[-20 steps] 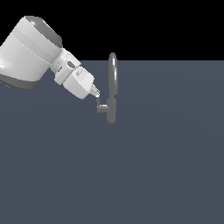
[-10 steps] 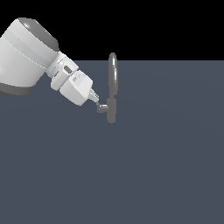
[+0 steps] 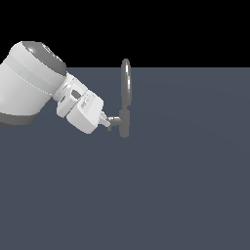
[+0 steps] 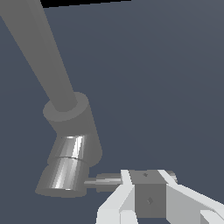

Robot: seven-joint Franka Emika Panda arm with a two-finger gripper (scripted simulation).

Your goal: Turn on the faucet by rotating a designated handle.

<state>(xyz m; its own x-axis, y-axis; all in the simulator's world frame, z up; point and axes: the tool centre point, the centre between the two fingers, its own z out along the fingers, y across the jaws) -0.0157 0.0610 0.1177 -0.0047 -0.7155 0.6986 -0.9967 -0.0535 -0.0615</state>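
One pincer (image 4: 146,192), low in the wrist frame, is shut, empty, against the handle (image 4: 105,180) beside the faucet (image 3: 125,100), probably pushing so rotation transfers without slipping.

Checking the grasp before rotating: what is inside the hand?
In the wrist view, the hand has its fingers shut on nothing, against the thin handle, which joins the faucet. The handle's far end sticks out past the fingers.
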